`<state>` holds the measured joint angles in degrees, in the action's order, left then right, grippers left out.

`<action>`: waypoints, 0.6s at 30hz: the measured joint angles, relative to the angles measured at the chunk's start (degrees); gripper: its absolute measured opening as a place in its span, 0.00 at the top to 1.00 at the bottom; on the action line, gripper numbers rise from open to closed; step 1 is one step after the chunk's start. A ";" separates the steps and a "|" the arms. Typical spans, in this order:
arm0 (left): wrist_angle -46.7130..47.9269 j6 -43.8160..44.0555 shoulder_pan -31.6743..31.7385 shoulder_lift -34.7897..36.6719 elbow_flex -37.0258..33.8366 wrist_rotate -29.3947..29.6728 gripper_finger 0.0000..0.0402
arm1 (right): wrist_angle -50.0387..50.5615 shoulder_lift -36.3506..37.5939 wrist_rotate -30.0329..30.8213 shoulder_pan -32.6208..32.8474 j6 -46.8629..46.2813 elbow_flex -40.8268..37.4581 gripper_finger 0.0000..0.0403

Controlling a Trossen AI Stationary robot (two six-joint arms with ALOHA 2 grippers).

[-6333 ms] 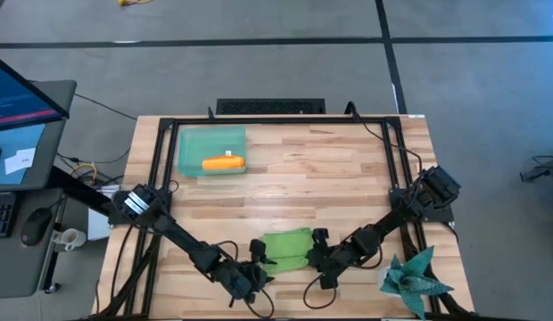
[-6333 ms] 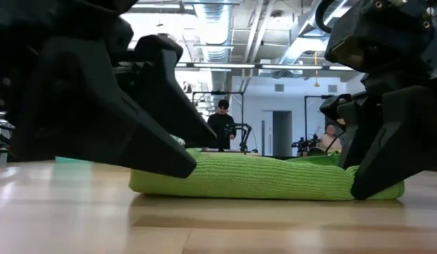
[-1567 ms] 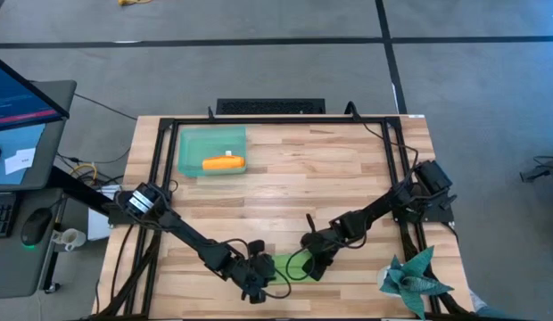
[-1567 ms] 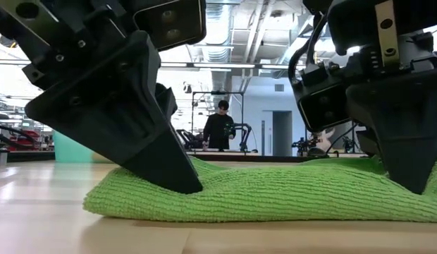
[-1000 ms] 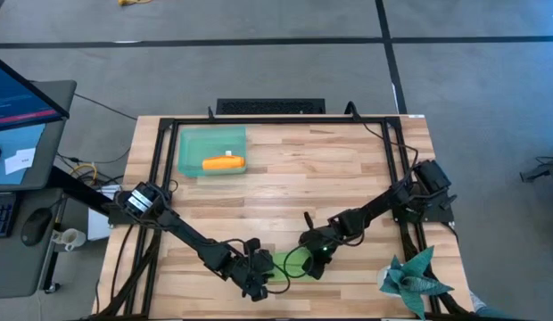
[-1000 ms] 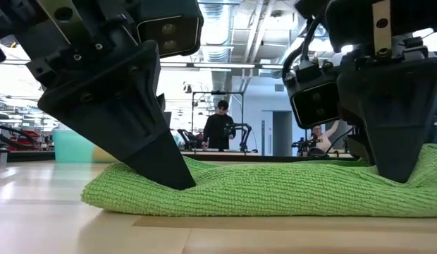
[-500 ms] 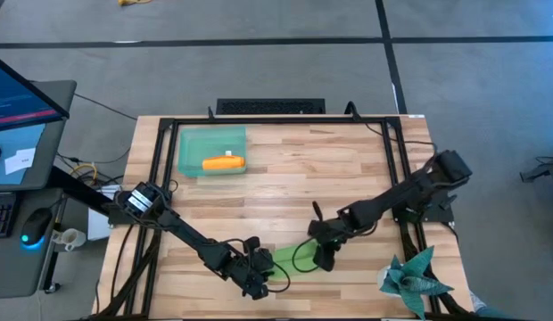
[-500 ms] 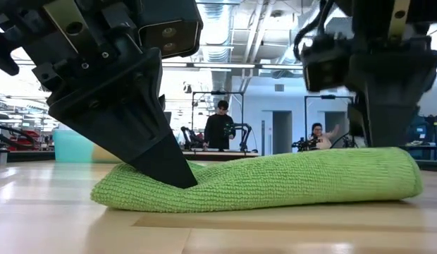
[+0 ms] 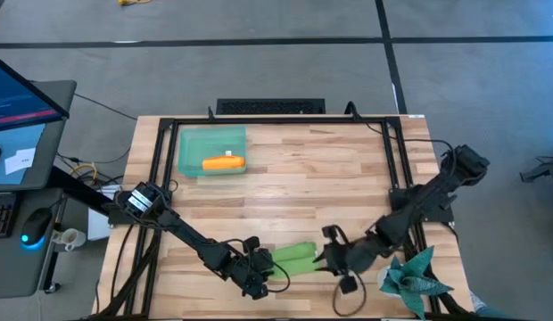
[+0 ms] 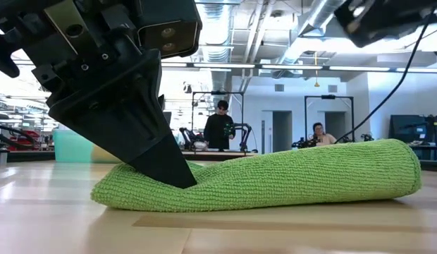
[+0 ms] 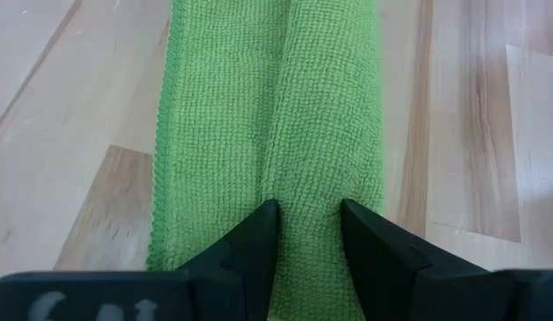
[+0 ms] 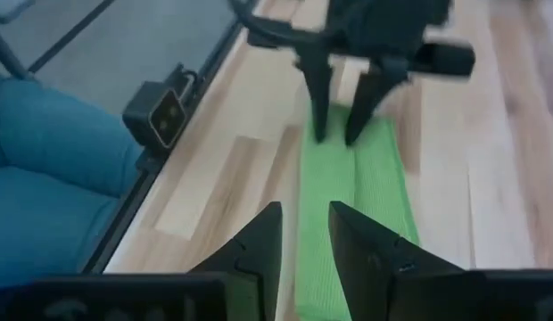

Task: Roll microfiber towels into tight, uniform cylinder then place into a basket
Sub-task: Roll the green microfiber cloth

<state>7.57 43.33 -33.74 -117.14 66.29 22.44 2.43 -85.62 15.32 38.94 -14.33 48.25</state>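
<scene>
Green towel (image 9: pixel 293 258) lies folded lengthwise near the bottom centre of the high view, on the worktop (image 9: pixel 330 169); long axis runs left-right in that frame; left gripper (image 9: pixel 261 272) sits at its left end, fingers (image 11: pixel 259 234) clamped on a fold of the cloth; right gripper (image 9: pixel 334 259) hangs just off the right end, fingers slightly apart, holding nothing; left arm is nearer; basket (image 9: pixel 187 160) sits upper left, well apart, orange towel (image 9: pixel 223 163) already inside; likely next: go on rolling the green towel.
</scene>
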 joint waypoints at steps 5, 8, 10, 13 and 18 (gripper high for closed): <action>0.00 -0.02 0.00 0.00 0.01 -0.02 0.70 | -3.22 0.00 7.13 4.45 6.14 0.00 0.71; 0.00 -0.04 0.00 0.00 0.01 -0.04 0.70 | -5.00 0.00 10.12 6.11 12.82 0.00 0.71; 0.01 -0.04 0.01 0.00 0.01 -0.18 0.70 | -5.31 0.00 10.28 6.37 16.39 0.04 0.71; 0.02 -0.06 0.02 0.00 0.01 -0.22 0.70 | -4.59 0.00 10.28 5.87 20.90 0.04 0.71; 0.02 -0.04 0.02 0.00 0.01 -0.24 0.70 | -4.57 0.00 6.36 3.38 23.83 0.04 0.70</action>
<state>7.60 43.29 -33.71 -117.14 66.30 22.20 -2.14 -85.62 21.69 42.32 9.50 48.29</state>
